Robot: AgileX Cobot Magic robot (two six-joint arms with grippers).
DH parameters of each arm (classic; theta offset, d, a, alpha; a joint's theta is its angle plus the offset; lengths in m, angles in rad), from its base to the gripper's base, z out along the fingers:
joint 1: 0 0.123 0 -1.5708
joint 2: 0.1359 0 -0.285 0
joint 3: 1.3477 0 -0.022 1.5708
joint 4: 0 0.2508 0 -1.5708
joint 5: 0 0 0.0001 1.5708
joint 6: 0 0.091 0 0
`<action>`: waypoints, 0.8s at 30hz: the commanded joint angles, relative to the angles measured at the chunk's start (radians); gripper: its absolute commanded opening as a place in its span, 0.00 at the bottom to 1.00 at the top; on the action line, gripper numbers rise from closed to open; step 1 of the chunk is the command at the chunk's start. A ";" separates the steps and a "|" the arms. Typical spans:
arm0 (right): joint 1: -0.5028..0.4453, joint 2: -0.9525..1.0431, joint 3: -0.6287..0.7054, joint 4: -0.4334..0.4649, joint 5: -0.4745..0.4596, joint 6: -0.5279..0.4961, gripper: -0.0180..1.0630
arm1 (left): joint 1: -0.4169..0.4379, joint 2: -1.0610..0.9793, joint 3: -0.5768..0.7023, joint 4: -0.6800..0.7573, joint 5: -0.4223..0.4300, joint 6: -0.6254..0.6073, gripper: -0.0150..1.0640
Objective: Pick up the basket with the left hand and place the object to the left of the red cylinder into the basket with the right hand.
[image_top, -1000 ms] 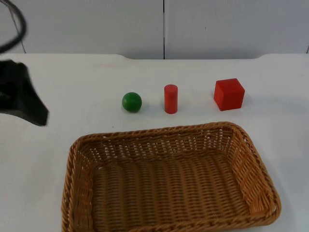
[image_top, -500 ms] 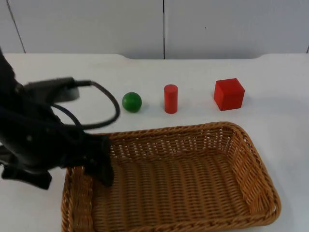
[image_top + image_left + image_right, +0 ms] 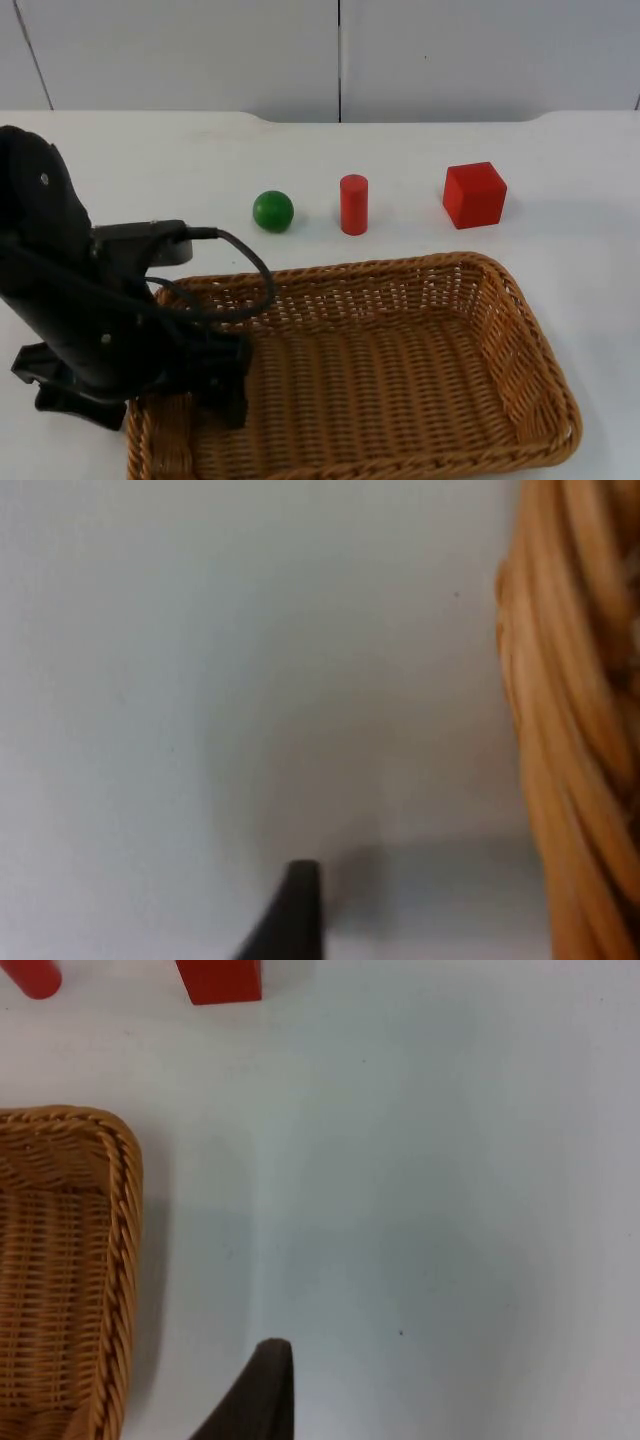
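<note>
basket [image 3: 400,380] rim under left gripper [image 3: 185,385]

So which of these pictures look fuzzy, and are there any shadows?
Top view: even light, the green ball, red cylinder and red cube crisp, with faint shadows. Left wrist view: the basket rim is soft and out of focus, and a grey shadow lies on the table. Right wrist view: a pale shadow beside the basket.

The left arm [image 3: 90,320] covers part of the basket's [image 3: 400,370] left rim, so the left end effector's grip there cannot be told. In the right wrist view the cube [image 3: 220,980] and cylinder [image 3: 30,977], far ahead of that end effector, are cut off at the edge.
</note>
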 commanded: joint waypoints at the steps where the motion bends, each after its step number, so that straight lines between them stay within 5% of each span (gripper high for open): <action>1: -0.005 -0.003 -0.004 -0.002 -0.009 -0.010 0.99 | -0.005 0.000 -0.002 -0.027 -0.020 -0.006 0.63; 2: -0.005 -0.003 -0.004 -0.002 -0.009 -0.010 0.99 | -0.005 0.000 -0.002 -0.027 -0.020 -0.006 0.63; 6: -0.005 -0.003 -0.004 -0.004 -0.009 -0.010 0.99 | -0.005 0.000 -0.002 -0.056 -0.026 -0.006 0.23; 7: -0.005 -0.003 -0.004 -0.004 -0.009 -0.010 0.99 | -0.005 0.000 -0.002 -0.056 -0.026 -0.006 0.23; 9: -0.005 -0.003 -0.004 -0.004 -0.009 -0.010 0.99 | -0.005 -0.002 -0.002 -0.064 -0.027 -0.008 0.03; 16: -0.005 -0.003 -0.004 -0.004 -0.009 -0.010 0.99 | -0.003 -0.002 -0.002 -0.087 0.011 -0.008 0.01; 24: -0.005 -0.003 -0.004 -0.005 -0.005 -0.021 0.99 | 0.124 -0.111 -0.001 -0.079 0.214 0.135 0.01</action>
